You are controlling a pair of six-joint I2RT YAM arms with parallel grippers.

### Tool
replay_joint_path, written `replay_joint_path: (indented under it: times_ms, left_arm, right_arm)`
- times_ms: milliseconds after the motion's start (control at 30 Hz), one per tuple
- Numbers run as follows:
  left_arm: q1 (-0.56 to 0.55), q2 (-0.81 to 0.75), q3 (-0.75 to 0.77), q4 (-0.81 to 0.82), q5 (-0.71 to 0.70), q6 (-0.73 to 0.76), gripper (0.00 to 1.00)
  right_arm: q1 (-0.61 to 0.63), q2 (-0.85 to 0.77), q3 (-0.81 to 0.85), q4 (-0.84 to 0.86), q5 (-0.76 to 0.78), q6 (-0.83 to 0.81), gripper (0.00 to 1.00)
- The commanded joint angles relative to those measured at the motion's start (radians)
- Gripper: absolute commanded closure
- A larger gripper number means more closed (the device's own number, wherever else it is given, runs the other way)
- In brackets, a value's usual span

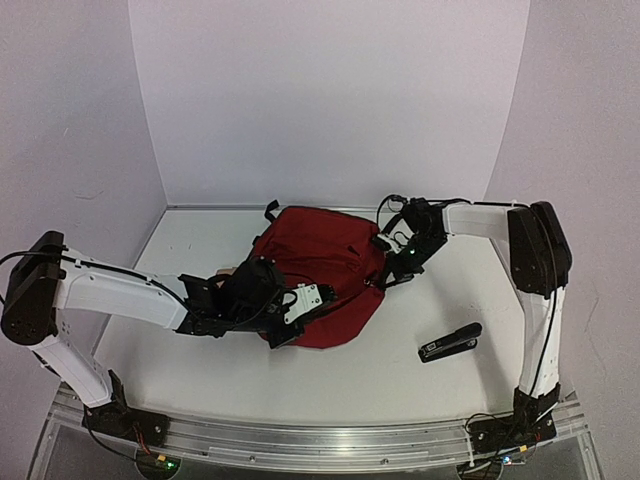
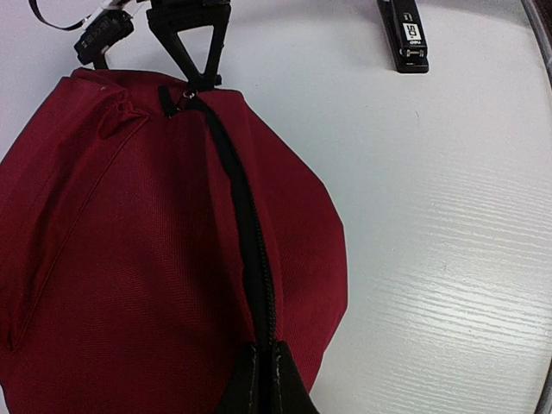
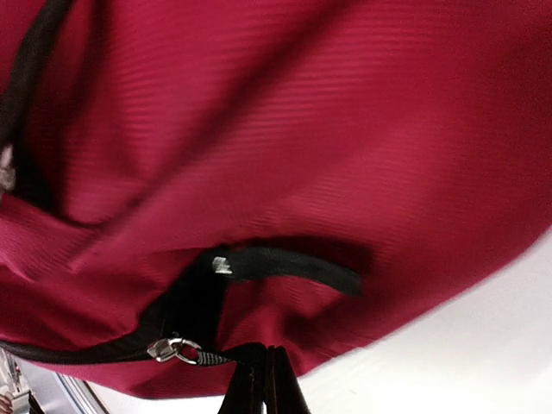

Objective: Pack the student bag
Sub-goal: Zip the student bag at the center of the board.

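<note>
The left claw [image 2: 265, 360] is pinched fully together. Its two fingers clamp the black zipper [image 2: 246, 224] band at the edge of the bag [image 1: 325, 270], with red cloth spreading out on both sides of the tips. From that grip the zipper runs as a dark line across the bag's rounded front to its opposite edge, where the other arm meets it.

The right claw [image 3: 264, 366] is also fully closed, gripping the short black cord of the zipper pull [image 3: 168, 349]. The pull's silver ring sits just left of the fingertips in the right wrist view. A little above it, a black fabric loop [image 3: 289, 263] lies flat against the red cloth.

From above, the dark red bag lies on the white table [image 1: 300, 390], about midway across and toward the back. The left arm reaches in from the left to the bag's near-left edge, and the right arm bends down onto its right edge. A black strap [image 1: 271, 210] sticks out at the far side.

A black stapler [image 1: 450, 342] lies on the table to the right of the bag. It is near the bag but apart from it, and neither claw touches it.
</note>
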Motion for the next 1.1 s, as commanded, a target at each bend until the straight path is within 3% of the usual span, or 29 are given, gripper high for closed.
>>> replay_joint_path:
  times_ms: [0,300,633,767,967,1000,1067]
  left_arm:
    - [-0.028,-0.055,-0.033,-0.084,0.04,-0.019,1.0]
    - [-0.033,0.009,-0.005,-0.046,0.041,-0.02,1.0]
    - [-0.147,0.184,0.096,-0.062,0.035,-0.046,1.0]
    - [-0.153,0.176,0.07,-0.025,0.05,-0.076,1.0]
    - [-0.147,0.149,0.011,0.029,-0.075,-0.112,1.0]
    - [-0.137,0.154,0.009,0.029,-0.104,-0.127,1.0]
    - [-0.107,0.163,0.021,0.01,-0.132,-0.167,0.97]
  right_arm:
    - [-0.146,-0.014,0.018,0.044,0.215,0.015,1.0]
    - [-0.167,-0.109,-0.065,0.032,0.198,-0.015,1.0]
    - [-0.175,-0.245,-0.251,-0.003,0.174,-0.111,1.0]
    - [-0.174,-0.295,-0.311,-0.007,0.164,-0.129,1.0]
    - [-0.152,-0.35,-0.392,-0.012,0.115,-0.127,1.0]
    - [-0.15,-0.349,-0.394,-0.013,0.117,-0.128,0.99]
    - [-0.15,-0.344,-0.383,-0.017,0.114,-0.128,0.86]
